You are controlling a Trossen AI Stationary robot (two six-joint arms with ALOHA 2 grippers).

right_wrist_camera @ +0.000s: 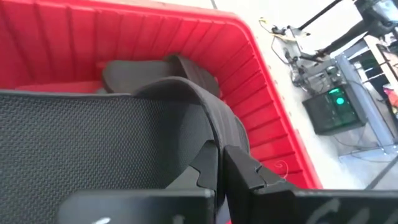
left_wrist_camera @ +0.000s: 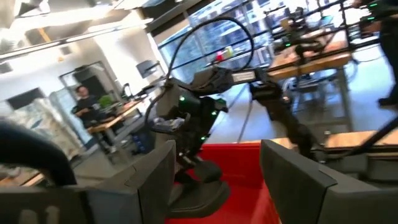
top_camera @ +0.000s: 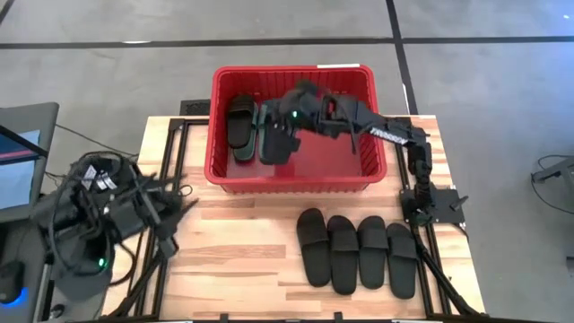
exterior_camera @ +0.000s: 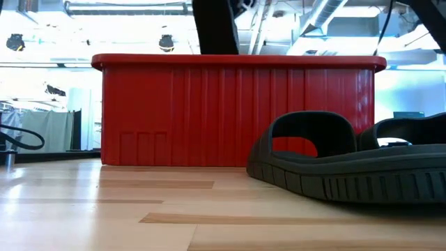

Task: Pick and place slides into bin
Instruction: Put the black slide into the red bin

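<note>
Black slide [right_wrist_camera: 124,149] clamped in right claw [top_camera: 280,135] inside bin [top_camera: 359,175], long axis front-to-back; left claw [left_wrist_camera: 217,180] apart.

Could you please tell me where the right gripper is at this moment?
In the high view, the right gripper is over the left part of the red bin, shut on a black slide beside another slide already inside.

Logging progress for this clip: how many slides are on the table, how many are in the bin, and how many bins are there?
red bin: 1
black slides on the table: 4
dark slides in the bin: 4, including the held slide in the right tool
total: 9
</note>
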